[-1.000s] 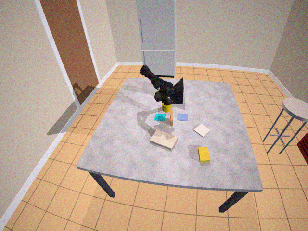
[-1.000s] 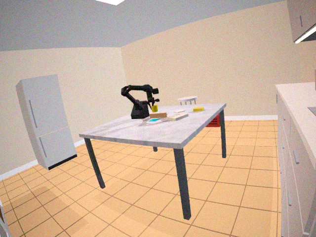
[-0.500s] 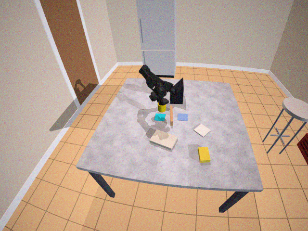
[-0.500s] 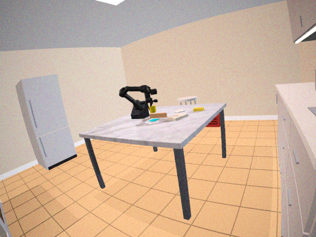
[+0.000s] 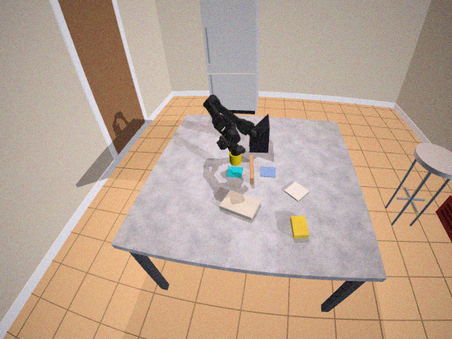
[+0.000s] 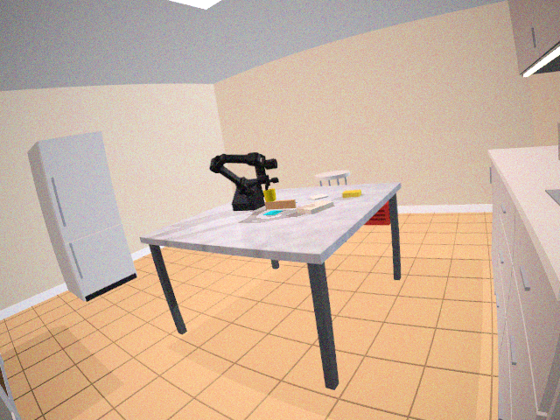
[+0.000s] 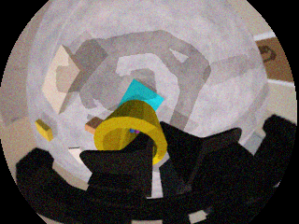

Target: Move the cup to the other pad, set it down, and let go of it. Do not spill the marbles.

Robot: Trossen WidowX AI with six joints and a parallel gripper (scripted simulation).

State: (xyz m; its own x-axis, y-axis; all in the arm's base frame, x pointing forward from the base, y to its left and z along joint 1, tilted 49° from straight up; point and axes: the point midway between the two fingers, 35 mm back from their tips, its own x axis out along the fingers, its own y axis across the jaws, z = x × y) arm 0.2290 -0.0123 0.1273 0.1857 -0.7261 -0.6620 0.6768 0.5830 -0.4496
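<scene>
Hanging clamped in tool (image 5: pixel 236 150): cup (image 5: pixel 235 159)

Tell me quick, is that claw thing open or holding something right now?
Gripper: closed on the yellow cup, held in the air near the teal pad.

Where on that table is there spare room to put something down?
Bare stretches: the table's near-left part beside the beige slab, and the far-right corner beyond the white tile. It is crowded around the gripper holding the yellow cup, the cyan pad, the wooden bar and the blue pad.
</scene>
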